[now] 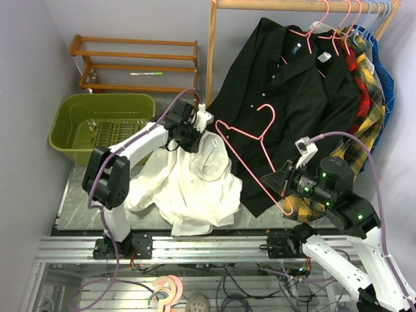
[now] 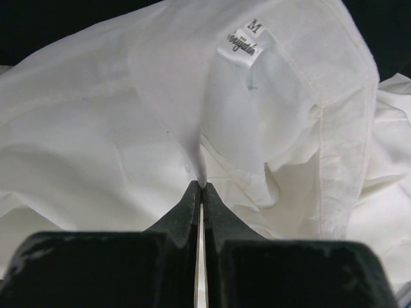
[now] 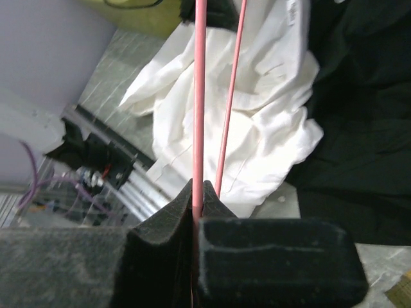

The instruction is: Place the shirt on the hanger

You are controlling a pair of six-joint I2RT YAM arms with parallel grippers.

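On a grey surface [image 1: 266, 220] below a rail [image 1: 292, 4], working over the heaped shirt [image 1: 195, 185]. At the shirt's far edge, pinching fabric under the collar label [image 2: 243, 46] with the left tool [image 2: 202, 187], shut tight, probably raising the neck opening. Right of the shirt, clamping the pink hanger [image 3: 200, 96] in the right tool [image 3: 198, 189], likely aiming it shirtward for threading.

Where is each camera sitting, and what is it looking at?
Top external: above and behind, looking down at the table; left arm and right arm show.
Left wrist: on the left arm, facing the shirt; left gripper pinches it.
Right wrist: on the right arm, facing along the hanger; right gripper clamps it.
Shared: all three show the shirt.
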